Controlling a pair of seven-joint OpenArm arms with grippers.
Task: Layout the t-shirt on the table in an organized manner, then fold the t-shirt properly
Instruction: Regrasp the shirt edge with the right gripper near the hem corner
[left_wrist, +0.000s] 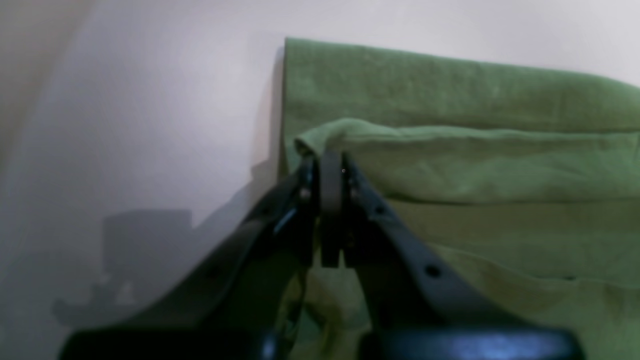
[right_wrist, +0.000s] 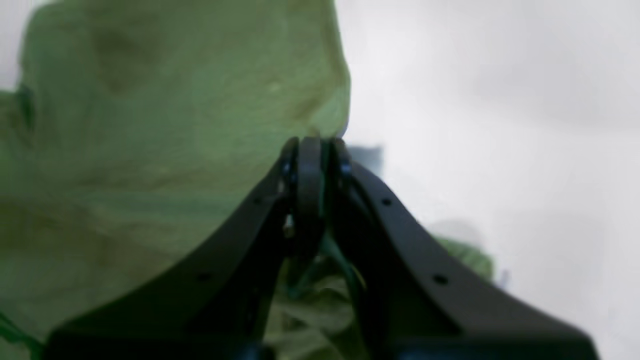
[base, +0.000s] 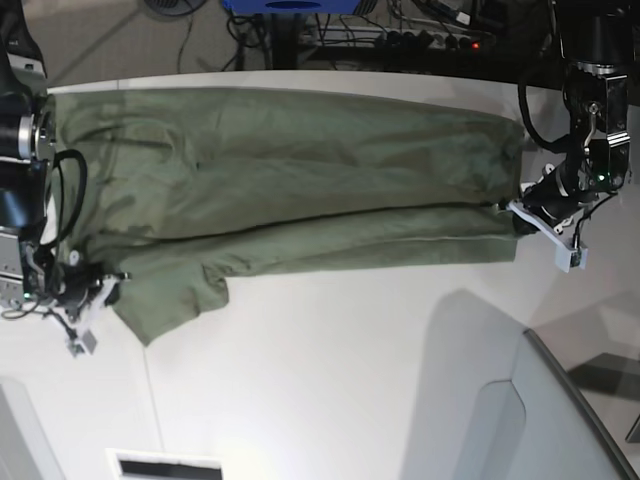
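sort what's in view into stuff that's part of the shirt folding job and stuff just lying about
Part of the job:
- t-shirt, olive green, spread along the table
- table, white top
- left pincer, shut on the t-shirt's edge
- right pincer, shut at the t-shirt's other end

Just lying about:
- grey angled panel at the table's near corner
- cables on the floor beyond the table
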